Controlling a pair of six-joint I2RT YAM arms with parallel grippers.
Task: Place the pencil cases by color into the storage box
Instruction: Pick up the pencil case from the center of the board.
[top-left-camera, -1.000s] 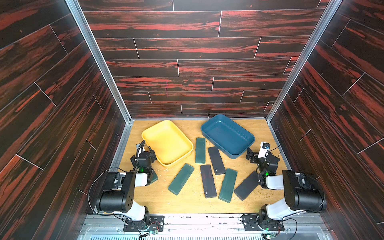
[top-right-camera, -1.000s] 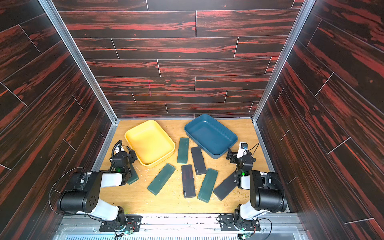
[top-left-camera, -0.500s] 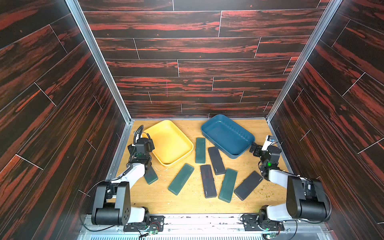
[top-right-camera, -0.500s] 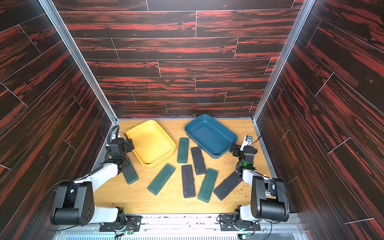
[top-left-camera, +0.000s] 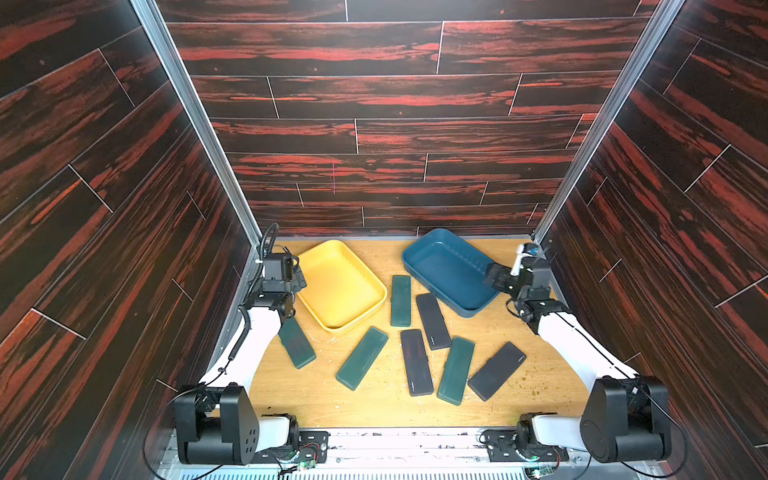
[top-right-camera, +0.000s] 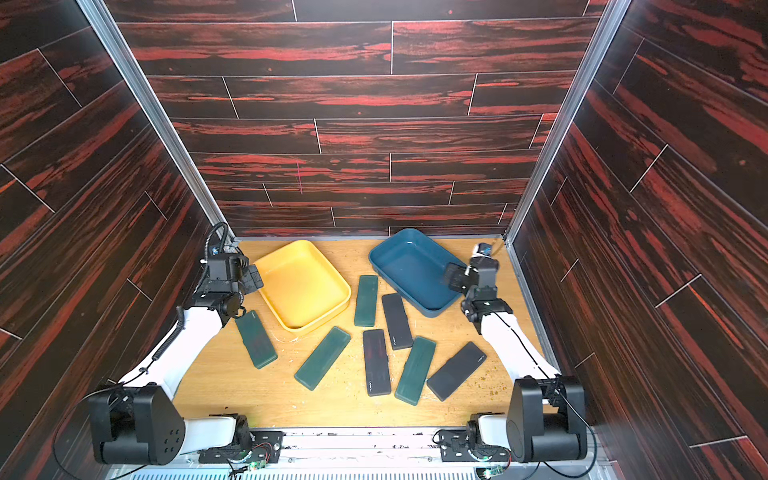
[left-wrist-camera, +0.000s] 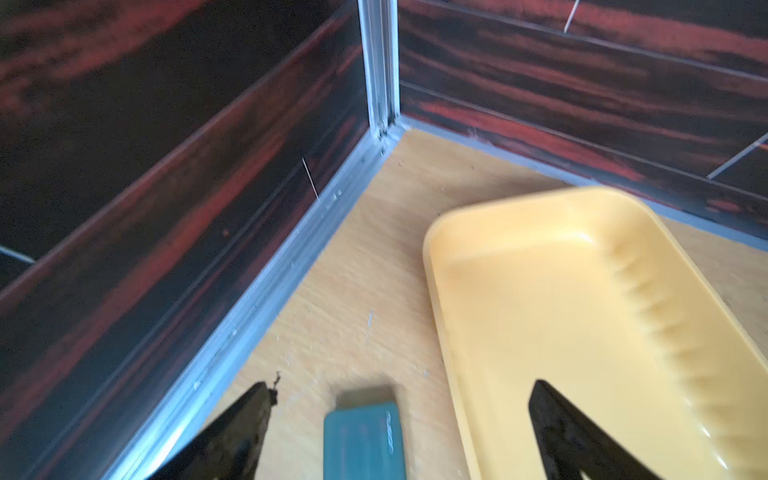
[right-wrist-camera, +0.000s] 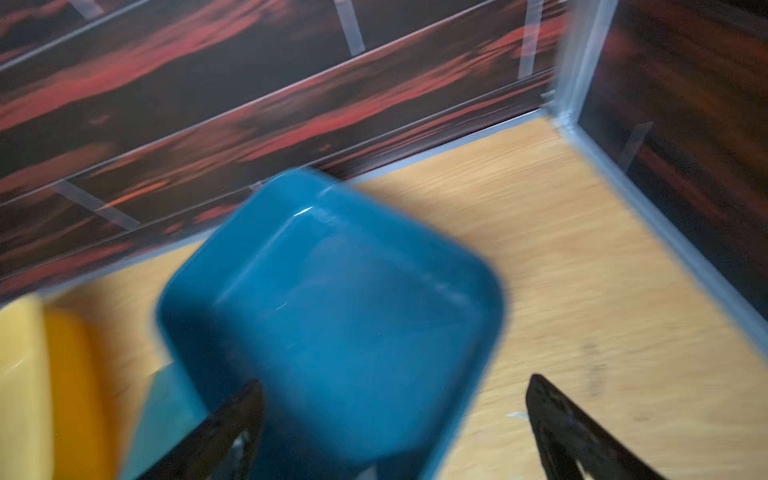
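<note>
The left gripper (top-left-camera: 298, 277) hangs over the left rim of the yellow tray (top-left-camera: 338, 286), its jaws spread wide and holding nothing. In the left wrist view one finger (left-wrist-camera: 561, 436) is over the tray's inside and the other is over the table (top-left-camera: 374, 407). The right gripper (top-left-camera: 496, 277), well to the right of the yellow tray, is over the right corner of the blue tray (top-left-camera: 444, 266), its jaws just as wide and empty.

All seven pencil cases (top-right-camera: 376, 361) lie flat on the table, outside the trays. A green case (top-left-camera: 297, 343) lies just beside the yellow tray's near left corner, its far end under the left arm. A second green case (top-left-camera: 362, 357) lies slanted just in front of the tray's near corner. A third green case (top-left-camera: 401, 300) lies just right of the tray, between it and the blue tray. A black case (top-left-camera: 433, 321) lies next to that one, further right. A second black case (top-left-camera: 416, 362), a fourth green case (top-left-camera: 456, 370) and a third black case (top-left-camera: 497, 370) lie side by side, right of the yellow tray and nearer the robot.
</note>
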